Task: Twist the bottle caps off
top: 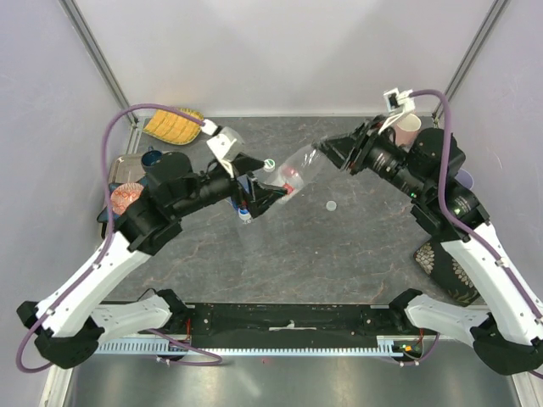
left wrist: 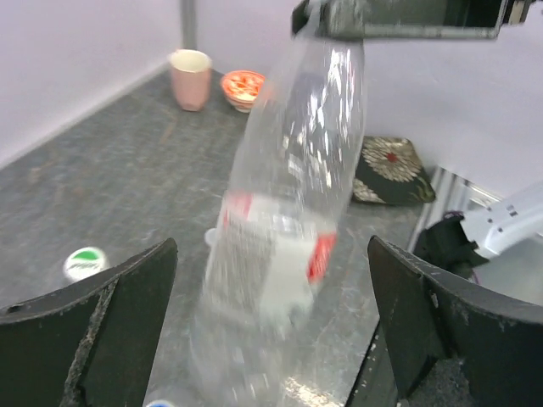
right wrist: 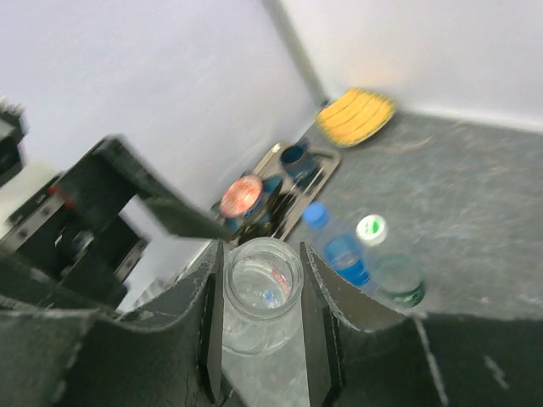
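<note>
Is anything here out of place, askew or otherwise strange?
Yes. The clear bottle is tilted, gripped only at its open neck by the right gripper; the left gripper stands open around it. One small cap lies loose on the table, apart from every bottle.

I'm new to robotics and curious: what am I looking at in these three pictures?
Two robot arms stand at a table's near edge. One picture looks down from above; the other two come from a camera on each wrist. The right tool grips a clear bottle by one end, tilted. The left tool is open, its fingers either side of that bottle. On the table are a loose white cap, a blue bottle, a green-capped bottle and a pink cup.
</note>
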